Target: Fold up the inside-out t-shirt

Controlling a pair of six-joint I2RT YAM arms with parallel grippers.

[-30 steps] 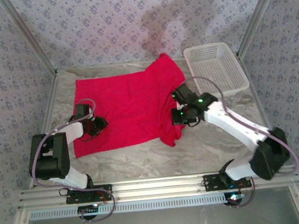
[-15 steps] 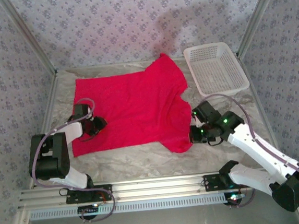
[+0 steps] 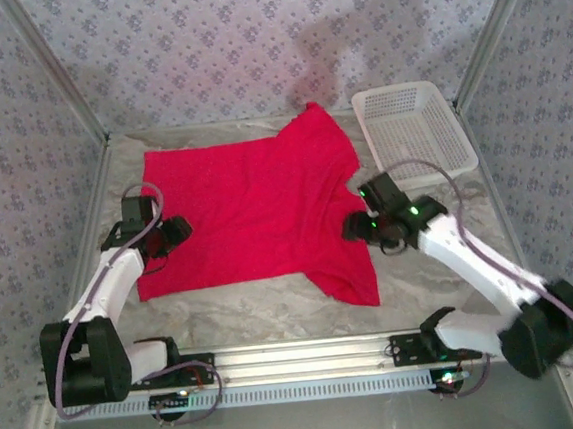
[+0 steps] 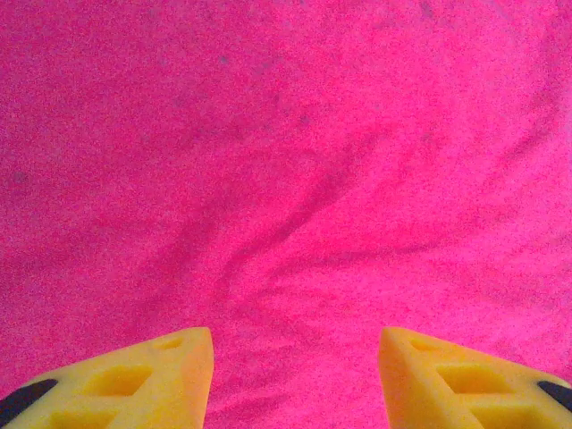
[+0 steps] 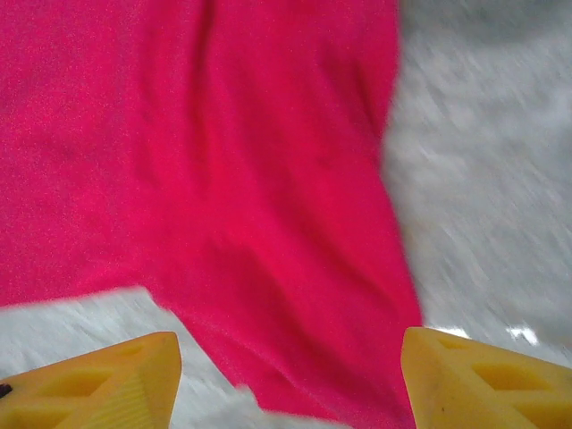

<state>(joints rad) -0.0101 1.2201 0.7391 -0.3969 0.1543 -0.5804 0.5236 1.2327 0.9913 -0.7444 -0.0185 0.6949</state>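
Currently, the inside-out t-shirt lies lengthwise across the table; left gripper and right gripper sit over opposite ends, both spread, empty.

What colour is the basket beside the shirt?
The basket is white lattice; top external view shows it best.
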